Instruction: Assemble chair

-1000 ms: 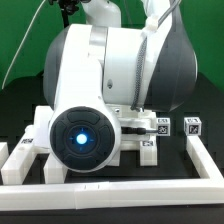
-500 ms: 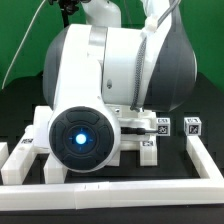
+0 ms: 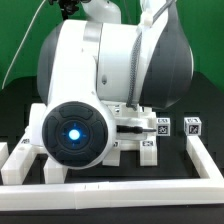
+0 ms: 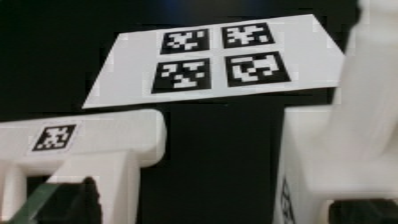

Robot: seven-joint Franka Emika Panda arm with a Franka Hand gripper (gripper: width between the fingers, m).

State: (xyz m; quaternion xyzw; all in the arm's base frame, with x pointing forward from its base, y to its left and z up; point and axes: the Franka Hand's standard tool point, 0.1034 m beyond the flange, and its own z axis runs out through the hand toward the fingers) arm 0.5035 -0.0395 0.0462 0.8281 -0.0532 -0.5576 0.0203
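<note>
My arm's bulky white body (image 3: pixel 105 70) fills the exterior view and hides the gripper there. Behind it lie white chair pieces with black-and-white tags (image 3: pixel 150 128), and a small tagged piece (image 3: pixel 192 126) sits toward the exterior view's right. In the wrist view a white chair piece with one tag (image 4: pixel 71 140) lies on one side and another white piece (image 4: pixel 338 150) on the other, with bare black table between them. My gripper (image 4: pixel 196 203) hangs open over that gap with nothing between its jaws.
The marker board (image 4: pixel 134 70) with its block of tags lies beyond the two pieces in the wrist view. Long low white border rails run along the front (image 3: pixel 120 188) and the exterior view's right (image 3: pixel 203 158). A green wall stands behind.
The arm has shifted a little toward the exterior view's left and slightly up. The chair pieces have stayed where they were, and the gripper stays open.
</note>
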